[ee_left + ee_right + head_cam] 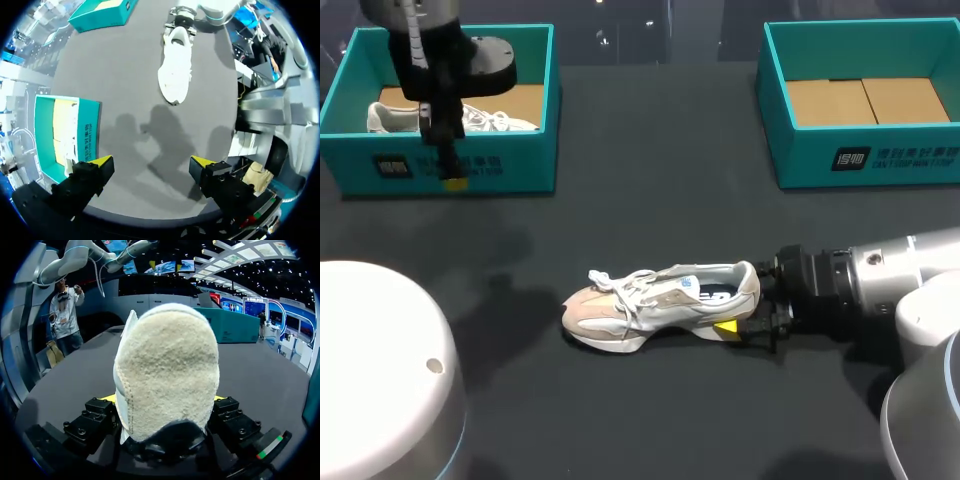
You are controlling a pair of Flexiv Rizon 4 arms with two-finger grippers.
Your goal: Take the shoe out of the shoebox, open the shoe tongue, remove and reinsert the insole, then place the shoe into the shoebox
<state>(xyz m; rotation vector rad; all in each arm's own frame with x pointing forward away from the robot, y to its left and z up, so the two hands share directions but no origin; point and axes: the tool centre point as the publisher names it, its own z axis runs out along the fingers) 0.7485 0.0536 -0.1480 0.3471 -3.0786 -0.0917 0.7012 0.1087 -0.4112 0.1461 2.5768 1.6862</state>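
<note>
A beige and white shoe stands upright on the black table, toe to the left and heel to the right. My right gripper comes in from the right and is shut on the shoe's heel. In the right wrist view the heel fills the space between the fingers, one pressing on each side. My left gripper hangs open and empty over the front wall of the left teal shoebox. From the left wrist view the shoe lies far ahead of the open left gripper.
A second white shoe lies in the left shoebox. The right teal shoebox at the back right shows only its cardboard floor. A white robot base stands at the front left.
</note>
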